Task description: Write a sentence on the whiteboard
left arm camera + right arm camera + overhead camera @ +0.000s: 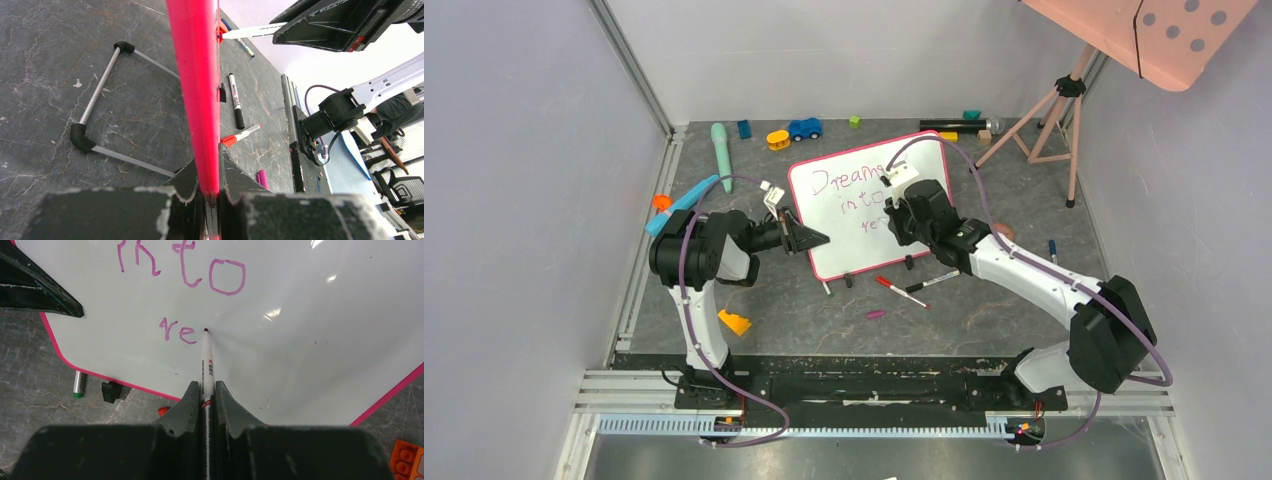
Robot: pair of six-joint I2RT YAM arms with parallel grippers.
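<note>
Jaws of our left gripper [209, 176] pinch the glossy whiteboard's [839, 245] pink frame at its nine o'clock edge, mid-table. We read the purple sentence [861, 200]: "Dreams into re". At three o'clock of "re", our right gripper [205, 387] clamps a white marker [206, 355], tip touching.

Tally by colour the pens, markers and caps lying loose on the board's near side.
Red-capped marker: 1
Black-capped marker: 1
Green-ended marker: 1
Purple cap: 1
Total: 4
</note>
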